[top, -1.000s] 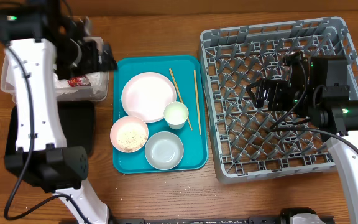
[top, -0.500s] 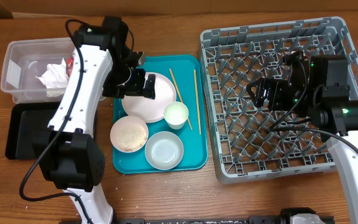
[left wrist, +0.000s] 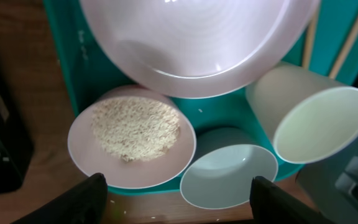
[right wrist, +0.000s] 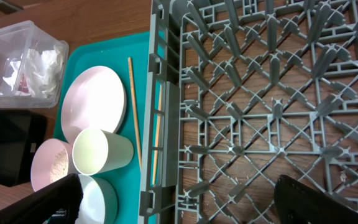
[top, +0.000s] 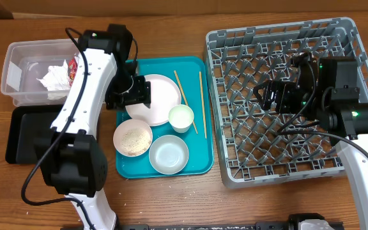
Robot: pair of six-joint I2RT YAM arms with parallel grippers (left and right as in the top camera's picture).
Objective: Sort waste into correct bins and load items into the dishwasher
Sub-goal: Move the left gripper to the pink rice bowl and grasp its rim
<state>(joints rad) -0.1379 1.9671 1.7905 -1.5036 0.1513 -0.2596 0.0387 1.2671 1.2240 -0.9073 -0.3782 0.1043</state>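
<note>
**While left gripper (left wrist: 182,196) hovers at plate (top: 153,97), right gripper (right wrist: 188,202) hangs over rack (top: 280,29)**

Both jaws spread, empty. Plate at teal tray's (top: 200,160) 12 o'clock, rice bowl (top: 132,137) at 8, grey-green bowl (top: 168,154) at 6. Napkins (top: 55,78), wrapper (top: 74,66) in clear tub (top: 18,64), table's (top: 171,19) 10 o'clock.

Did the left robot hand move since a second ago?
Yes. The left gripper went rightward from over the clear tub to the pink-white plate's left edge.

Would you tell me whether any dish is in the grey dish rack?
No: the plate, the cup, the pink bowl and the grey-green bowl all sit on the teal tray, outside the dish rack.
</note>
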